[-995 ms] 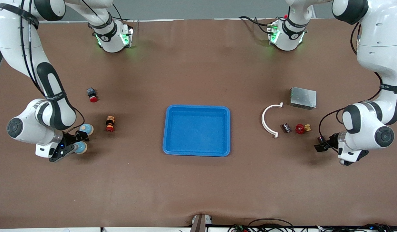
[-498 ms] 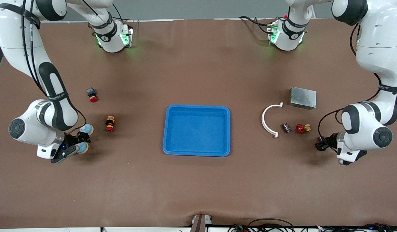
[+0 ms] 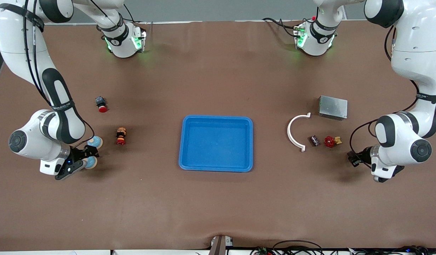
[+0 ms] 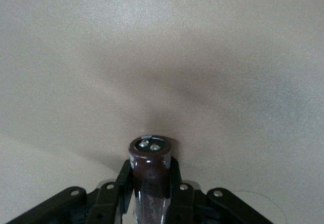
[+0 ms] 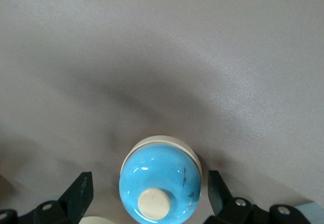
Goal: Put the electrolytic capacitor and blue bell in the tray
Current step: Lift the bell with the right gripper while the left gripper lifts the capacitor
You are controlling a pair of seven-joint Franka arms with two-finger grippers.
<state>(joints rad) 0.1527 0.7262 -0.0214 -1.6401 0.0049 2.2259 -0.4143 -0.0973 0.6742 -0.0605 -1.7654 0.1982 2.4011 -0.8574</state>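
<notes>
Blue plastic marks the tray [image 3: 217,143], which is set mid-table with its raised rim bare and open brown table [image 3: 218,205] on every side. The left gripper [image 4: 150,183] is seen at the left arm's end of the table, closed on the capacitor [image 4: 150,171], a dark brown cylinder clamped between the fingers [image 4: 178,196]. A second small dark capacitor-like part [image 3: 314,140] is left lying between a white arc [image 3: 295,131] and a red knob [image 3: 330,141], with a grey metal box [image 3: 333,107] farther from the camera. The right gripper [image 5: 147,193] is placed low at the right arm's end, its fingers [image 5: 80,196] spread wide on either side of the blue bell [image 5: 161,180], gaps being visible at both flanks. Another bell [image 3: 95,142] is seen just beside it, then a small figure [image 3: 121,136] and a red button [image 3: 101,103], all well apart from the tray's edge.
</notes>
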